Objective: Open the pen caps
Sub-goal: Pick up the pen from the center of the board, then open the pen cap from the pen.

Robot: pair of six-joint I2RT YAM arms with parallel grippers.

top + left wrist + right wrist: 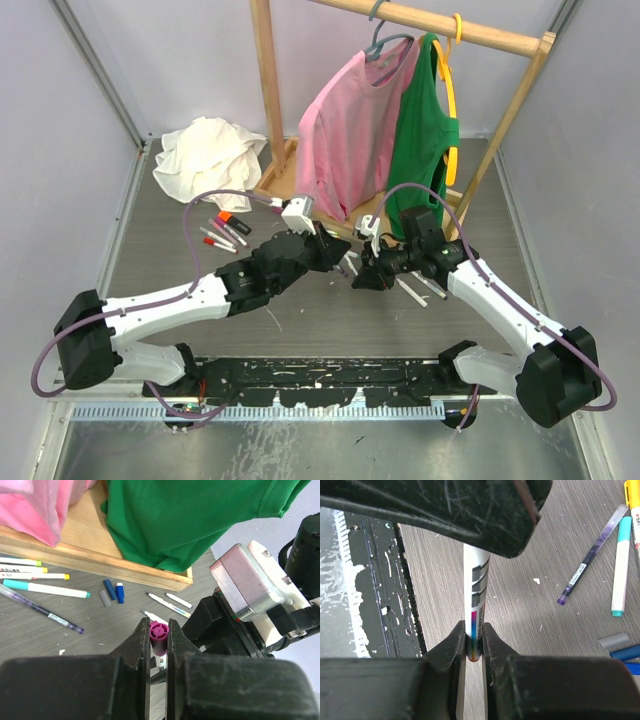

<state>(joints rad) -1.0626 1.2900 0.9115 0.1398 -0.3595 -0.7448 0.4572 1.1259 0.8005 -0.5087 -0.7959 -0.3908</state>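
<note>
Only left wrist view shows magenta cap [159, 631] pinched.

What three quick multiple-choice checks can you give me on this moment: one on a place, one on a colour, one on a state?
1. Where does the white cloth lie?
A. At the far left corner of the table
B. Over the wooden rail
C. Under the right arm

2. What colour is the cap between the left fingers?
A. Yellow
B. Magenta
C. Black

3. How do the right fingers stand?
A. Wide open above the table
B. Shut on the pen
C. Shut on a shirt

Answers:
1 A: the top view shows the cloth crumpled at the far left corner.
2 B: the left wrist view shows a magenta cap end-on, pinched between the fingers.
3 B: the right wrist view shows both fingers pressed against the white barrel at its rainbow band.
</note>
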